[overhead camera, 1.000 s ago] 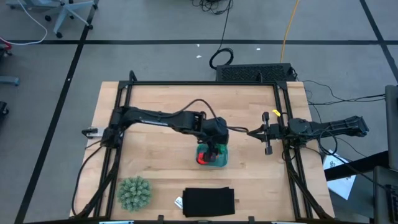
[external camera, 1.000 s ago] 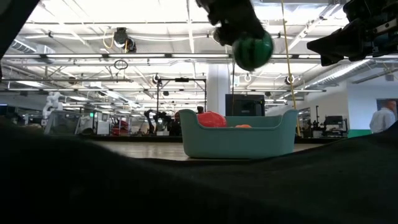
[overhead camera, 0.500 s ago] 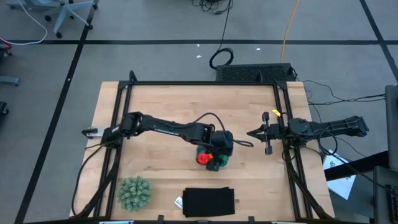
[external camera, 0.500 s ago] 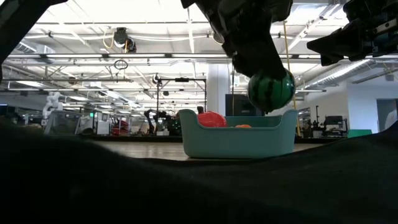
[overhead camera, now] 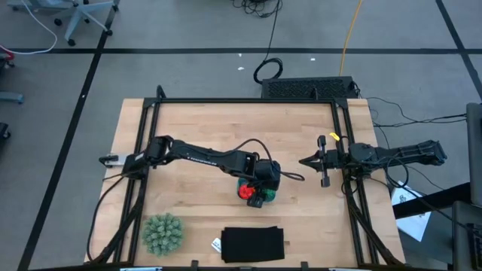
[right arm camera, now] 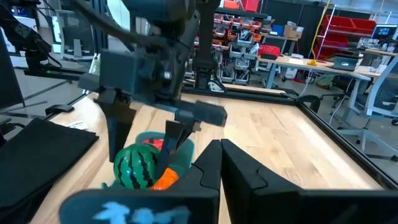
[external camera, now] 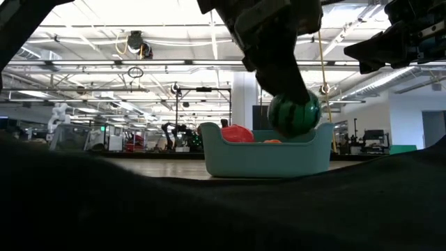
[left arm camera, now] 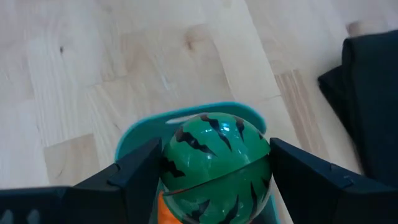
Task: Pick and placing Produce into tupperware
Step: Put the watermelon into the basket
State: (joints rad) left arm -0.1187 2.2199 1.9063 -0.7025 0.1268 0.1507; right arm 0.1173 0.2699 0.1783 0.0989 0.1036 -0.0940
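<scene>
My left gripper [overhead camera: 258, 197] hangs over the teal tupperware [external camera: 265, 157], holding the dark green striped ball [external camera: 294, 113]. The ball's underside is level with the tupperware's rim [left arm camera: 186, 121]. The red fruit [external camera: 237, 133] and the orange ball [external camera: 272, 141] lie inside the tupperware, their tops showing above the wall. The right wrist view shows the striped ball [right arm camera: 137, 165] and the orange ball [right arm camera: 166, 179] beside it. My right gripper [overhead camera: 305, 160] waits shut above the table's right side, pointing toward the tupperware. My left gripper pinches the striped ball between its two fingers, one finger [left arm camera: 134, 171] on each side of the ball's middle [left arm camera: 214, 158]. The fingers come from above, pointing down. The ball is held over the tupperware's inside; whether it touches the fruit below, I cannot tell.
A large pale green spiky ball [overhead camera: 162, 233] sits near the table's near left corner. A flat black rectangle [overhead camera: 253, 244] lies at the near edge, just in front of the tupperware. Black frame rails [overhead camera: 143, 150] run along both table sides.
My left gripper has carried the striped ball a little toward the table's near edge and down. The ball has gone from well above the tupperware to the height of its rim. The gripper has kept holding it. The right arm has kept still.
</scene>
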